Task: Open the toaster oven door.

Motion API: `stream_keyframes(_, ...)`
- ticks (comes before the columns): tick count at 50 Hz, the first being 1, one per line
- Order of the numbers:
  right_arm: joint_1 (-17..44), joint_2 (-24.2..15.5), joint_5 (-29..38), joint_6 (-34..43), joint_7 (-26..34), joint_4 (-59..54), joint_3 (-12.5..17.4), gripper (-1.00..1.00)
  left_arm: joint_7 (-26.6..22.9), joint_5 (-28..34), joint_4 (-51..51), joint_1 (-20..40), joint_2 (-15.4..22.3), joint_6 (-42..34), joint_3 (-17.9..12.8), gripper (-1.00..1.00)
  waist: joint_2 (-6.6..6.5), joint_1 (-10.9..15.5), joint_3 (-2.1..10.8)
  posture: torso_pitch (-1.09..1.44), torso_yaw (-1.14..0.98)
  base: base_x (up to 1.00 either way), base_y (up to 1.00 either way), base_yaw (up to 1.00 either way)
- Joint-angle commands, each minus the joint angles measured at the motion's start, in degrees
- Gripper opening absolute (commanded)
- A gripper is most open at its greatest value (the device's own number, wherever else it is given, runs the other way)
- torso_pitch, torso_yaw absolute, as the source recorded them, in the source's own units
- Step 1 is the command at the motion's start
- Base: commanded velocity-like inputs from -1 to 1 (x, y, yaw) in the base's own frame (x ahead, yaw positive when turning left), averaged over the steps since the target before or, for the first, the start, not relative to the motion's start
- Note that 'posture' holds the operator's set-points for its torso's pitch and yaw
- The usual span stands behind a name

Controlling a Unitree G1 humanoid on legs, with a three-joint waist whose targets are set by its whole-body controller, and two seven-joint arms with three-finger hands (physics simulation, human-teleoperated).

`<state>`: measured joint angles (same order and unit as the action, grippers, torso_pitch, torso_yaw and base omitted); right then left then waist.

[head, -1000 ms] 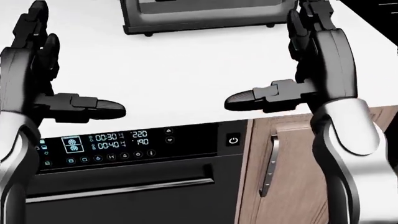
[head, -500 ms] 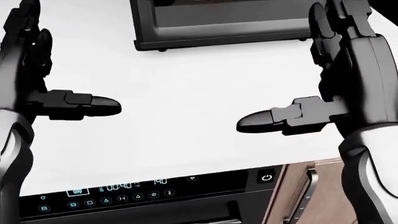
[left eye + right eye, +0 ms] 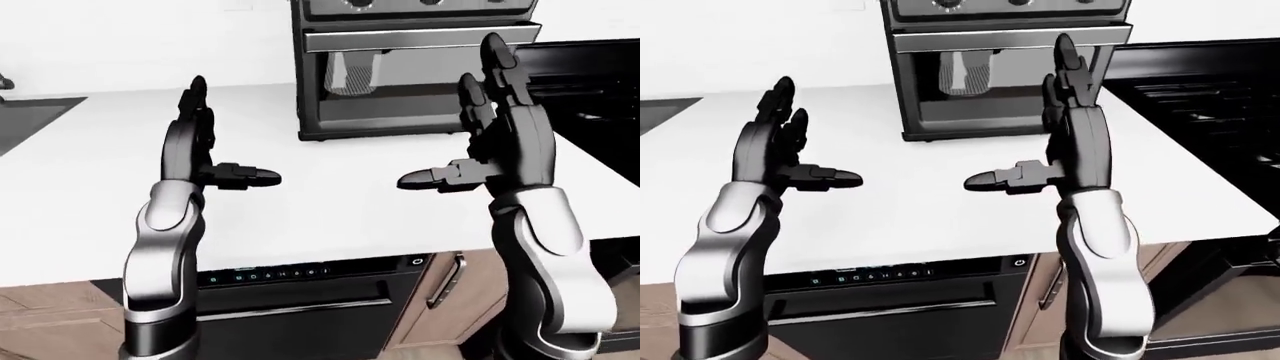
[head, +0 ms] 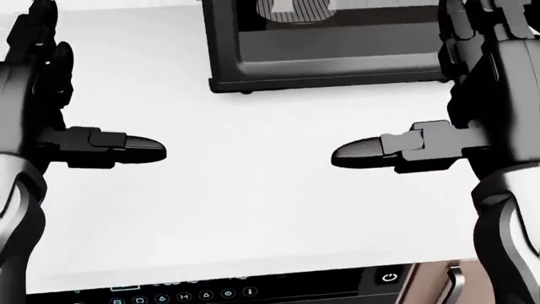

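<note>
The dark toaster oven (image 3: 410, 82) stands on the white counter (image 3: 300, 210) at the top middle of the left-eye view. Its glass door is shut, with a bar handle (image 3: 420, 37) across the door's top. Its lower part shows in the head view (image 4: 329, 57). My left hand (image 3: 225, 142) is open and empty above the counter, left of the oven, fingers up and thumb pointing right. My right hand (image 3: 450, 120) is open and empty, fingers up, thumb pointing left. In the left-eye view it overlaps the oven's right edge. It does not touch the oven.
A black appliance with a lit control panel (image 3: 290, 274) sits under the counter. A wooden cabinet door with a metal handle (image 3: 445, 281) is to its right. A black stove (image 3: 1200, 97) lies right of the oven. A dark sink (image 3: 30, 116) lies at far left.
The whole picture shifted: the toaster oven slid down and grew in the head view, and the control panel dropped to the bottom edge. Both hands stay open, held apart.
</note>
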<state>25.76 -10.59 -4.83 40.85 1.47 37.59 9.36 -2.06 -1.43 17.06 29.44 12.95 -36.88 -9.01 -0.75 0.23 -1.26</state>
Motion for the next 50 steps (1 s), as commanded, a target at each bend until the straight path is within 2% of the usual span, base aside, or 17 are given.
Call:
stream_keyframes(1,3.0,-0.2,-0.7,-0.5,0.4,1.0,-0.5,1.00,0.5,0.4,1.3,1.5,1.0,1.3,-1.4,1.00,0.69,0.5,0.28,0.00,0.00,0.00,0.00,0.57)
stream_keyframes(5,4.2,-0.7,-1.2,1.2,0.2,1.4,-0.3,1.00,0.5,0.4,1.0,1.9,1.0,1.2,-1.3,1.00,-2.60,0.3,0.67,0.00,0.00,0.00,0.00,0.56)
stream_keyframes(6,4.2,-0.8,-1.2,1.2,0.2,1.4,-0.3,1.00,0.5,0.4,1.0,1.9,1.0,1.2,-1.3,1.00,-1.49,0.8,0.87,0.00,0.00,0.00,0.00,0.56)
stream_keyframes(8,1.7,-0.2,-0.1,-2.7,0.4,0.3,-1.1,1.00,0.9,0.8,-1.0,2.9,0.6,2.2,-0.7,1.00,-2.80,0.3,0.68,0.00,0.00,0.00,0.00,0.28)
stream_keyframes(13,4.3,-0.6,-0.7,0.6,0.2,1.2,-0.4,1.00,0.7,0.6,-0.1,2.7,0.8,1.7,-0.9,1.00,0.39,0.3,-1.08,0.00,0.00,0.00,0.00,0.00)
stream_keyframes(16,4.3,-0.7,-1.0,0.6,-0.1,1.1,-0.2,1.00,0.6,0.5,0.3,2.6,0.9,1.4,-1.1,1.00,3.03,0.7,-0.98,0.00,0.00,0.00,0.00,0.00)
stream_keyframes(17,4.2,-0.7,-0.9,1.2,-0.7,0.9,0.0,1.00,0.5,0.5,0.4,2.5,0.9,1.4,-1.2,1.00,1.69,0.7,-0.83,0.00,0.00,0.00,0.00,0.00)
stream_keyframes(20,0.7,-0.3,0.1,-3.9,-0.1,-0.1,-1.0,1.00,0.5,0.5,0.7,2.1,1.0,1.3,-1.2,1.00,1.25,0.2,-0.08,0.00,0.00,0.00,0.00,0.00)
stream_keyframes(26,3.6,-1.0,-1.8,0.8,-1.1,1.4,0.2,1.00,0.4,0.5,1.1,1.8,0.9,1.2,-1.3,1.00,0.42,0.0,0.51,0.00,0.00,0.00,0.00,0.00)
stream_keyframes(27,1.4,-0.3,-1.7,-1.9,-0.9,0.9,-0.2,1.00,0.4,0.4,1.5,1.6,1.0,1.0,-1.4,1.00,0.38,-0.1,1.80,0.00,0.00,0.06,0.00,0.00)
stream_keyframes(30,3.5,-0.9,-2.0,0.7,-1.2,1.5,-0.1,1.00,0.6,0.6,1.4,2.0,1.0,0.8,-1.2,1.00,-0.20,-0.1,0.31,0.00,0.00,0.09,0.00,0.00)
stream_keyframes(33,3.3,-0.8,-2.1,0.5,-1.2,1.6,-0.1,1.00,0.5,0.6,1.8,1.8,1.0,0.6,-1.3,1.00,-0.97,-0.1,0.07,0.00,0.00,0.11,0.00,0.00)
stream_keyframes(40,3.0,-1.0,-2.2,0.5,-1.1,2.1,0.1,1.00,0.7,0.8,1.4,1.7,0.8,1.1,-1.2,1.00,0.09,-0.2,0.81,0.00,0.00,0.10,0.00,0.00)
stream_keyframes(42,3.1,-1.1,-2.1,0.6,-1.1,2.1,0.1,1.00,0.8,0.9,0.9,1.9,0.7,1.3,-1.0,1.00,1.49,0.0,0.59,0.00,0.00,0.11,0.00,0.00)
stream_keyframes(44,0.7,-0.4,-1.3,-2.8,-1.0,1.2,-0.5,1.00,1.0,1.1,-0.1,2.4,0.5,1.9,-0.7,1.00,4.25,0.4,-0.07,0.00,0.00,0.05,0.00,0.00)
stream_keyframes(45,1.5,-0.5,-1.7,-1.6,-1.0,1.6,0.0,1.00,1.1,1.2,-0.4,2.5,0.5,2.0,-0.7,1.00,2.54,0.7,0.17,0.00,0.00,0.00,0.00,0.00)
stream_keyframes(50,1.8,-0.5,-2.0,-0.8,-1.0,2.1,0.2,1.00,1.0,1.1,-0.2,2.5,0.6,1.9,-0.8,1.00,1.35,0.3,0.92,0.00,0.00,0.00,0.00,0.00)
